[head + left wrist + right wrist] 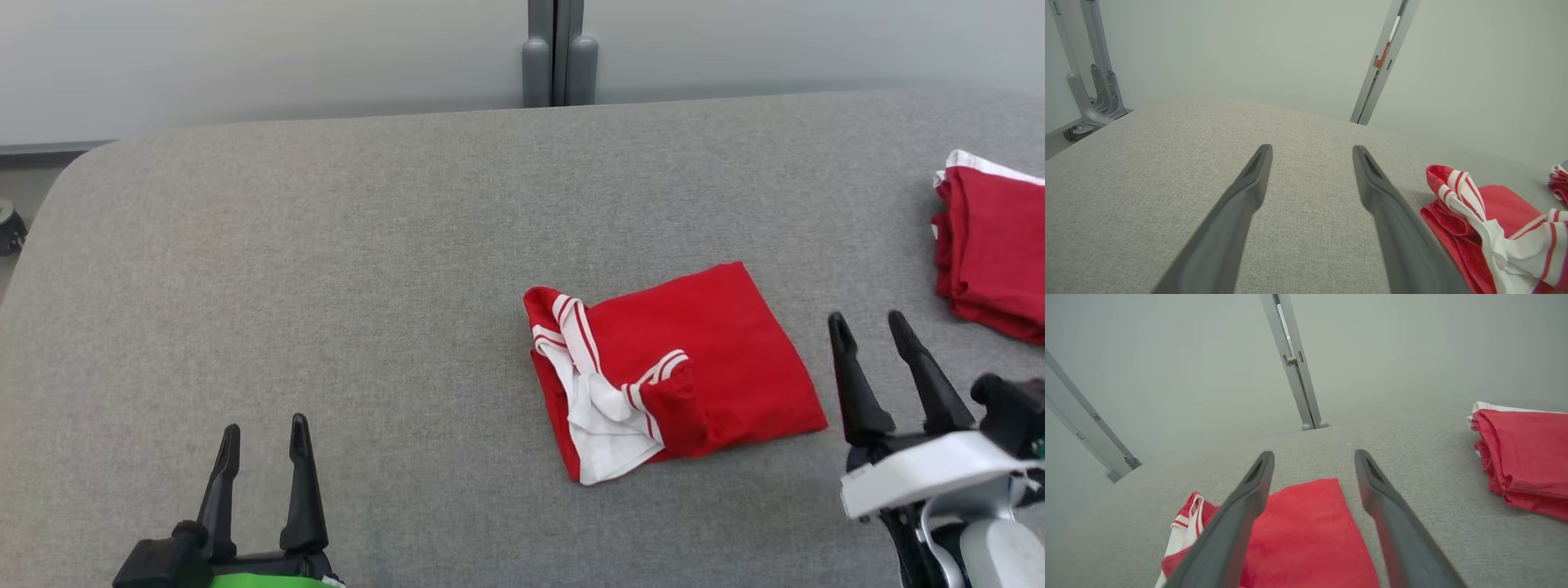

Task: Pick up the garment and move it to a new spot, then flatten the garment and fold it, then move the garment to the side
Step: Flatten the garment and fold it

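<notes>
The garment, a red piece with white striped trim, lies folded into a rough rectangle on the grey fabric-covered table, right of centre and toward the near side. Its red panel faces up on the right, and bunched white and striped fabric sits along its left and near-left edge. The right gripper is just beside the garment's right edge, apart from the cloth, with its fingers pointing toward the far side. The two fingers are spread with a clear gap between them and hold nothing. In the right wrist view the red panel lies below the fingertips and partly behind the left finger. The left gripper is at the near left of the table, well apart from the garment, which lies to its right. Its fingers are likewise parted and empty. A second red pile with a white edge lies at the far right of the table, apart from the garment. Grey posts stand beyond the table's far edge.
</notes>
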